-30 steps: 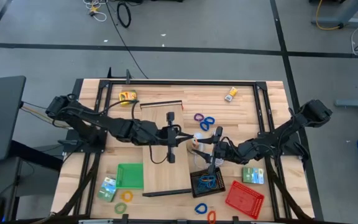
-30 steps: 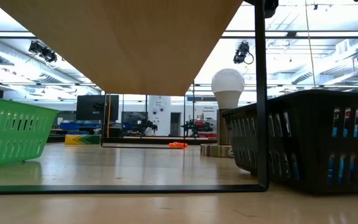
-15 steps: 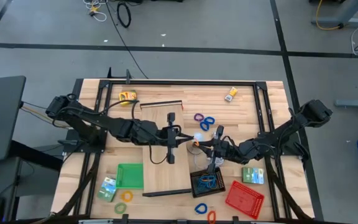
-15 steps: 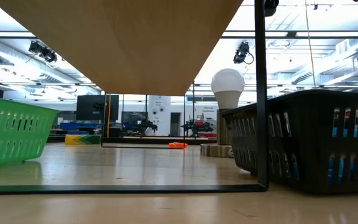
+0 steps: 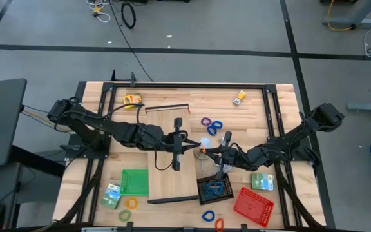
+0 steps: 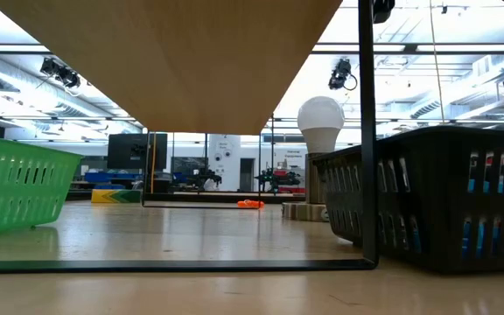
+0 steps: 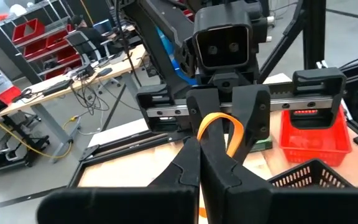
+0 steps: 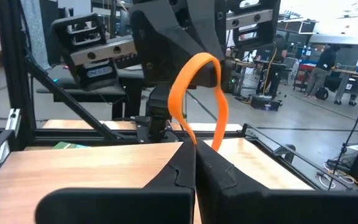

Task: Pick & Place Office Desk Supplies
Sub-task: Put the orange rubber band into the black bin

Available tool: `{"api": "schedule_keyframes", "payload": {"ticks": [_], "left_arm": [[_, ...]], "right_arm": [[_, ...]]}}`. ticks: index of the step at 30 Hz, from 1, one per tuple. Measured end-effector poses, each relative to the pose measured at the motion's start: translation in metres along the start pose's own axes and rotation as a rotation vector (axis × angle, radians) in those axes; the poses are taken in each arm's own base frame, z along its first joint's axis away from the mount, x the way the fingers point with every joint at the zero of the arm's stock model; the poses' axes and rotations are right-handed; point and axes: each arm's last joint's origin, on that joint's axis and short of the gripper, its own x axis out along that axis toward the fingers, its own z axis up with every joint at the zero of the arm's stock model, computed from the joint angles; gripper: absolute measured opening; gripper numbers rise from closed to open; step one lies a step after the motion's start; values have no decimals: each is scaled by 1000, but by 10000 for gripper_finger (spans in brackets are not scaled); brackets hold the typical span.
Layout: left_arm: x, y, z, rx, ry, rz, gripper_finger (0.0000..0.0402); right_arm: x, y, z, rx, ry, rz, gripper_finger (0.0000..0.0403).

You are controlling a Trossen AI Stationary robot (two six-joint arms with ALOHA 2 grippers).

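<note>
Orange is what the two wrist views share: an orange band (image 8: 199,99) arches up as a thin, flat loop between the two end effectors, which meet tip to tip above the middle of the wooden surface (image 5: 172,103). In the right wrist view the right end effector (image 8: 194,152) is closed on one end of the loop, and the left arm's fingers face it from beyond; in the left wrist view the left end effector (image 7: 199,149) is likewise closed on the band, with the right arm's camera head looking back at it. From above, the band is only a small orange speck (image 5: 201,149) where the arms meet, just beside a white light bulb (image 5: 205,142). That high view alone lays out the rest: blue and purple loops (image 5: 211,124) near the far side, a black tray (image 5: 214,189) holding blue loops, a red tray (image 5: 253,205), a green tray (image 5: 134,182), and small boxes (image 5: 261,181) at the near corners. The low view shows neither end effector, but does show the bulb (image 6: 321,122), the green tray's wall (image 6: 16,188) and the black tray's wall (image 6: 444,197).
</note>
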Motion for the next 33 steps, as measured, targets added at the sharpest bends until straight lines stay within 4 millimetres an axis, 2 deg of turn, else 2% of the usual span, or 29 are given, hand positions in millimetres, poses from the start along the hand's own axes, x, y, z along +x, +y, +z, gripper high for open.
{"api": "schedule_keyframes", "payload": {"ticks": [12,16,21,28,33], "left_arm": [[-1,-6,-2,-83,-11,-187,11],[-1,-9,-3,-107,-19,-285,37],[-2,-11,-4,-138,-2,-323,78],[-4,-17,-5,-150,17,-393,153],[-10,-28,-8,-126,78,-439,187]], "right_arm": [[-15,17,-3,33,45,38,1],[-19,21,-5,43,58,52,0],[-26,27,-12,72,120,76,0],[-37,34,-26,107,240,76,0],[-46,39,-38,176,372,160,0]]}}
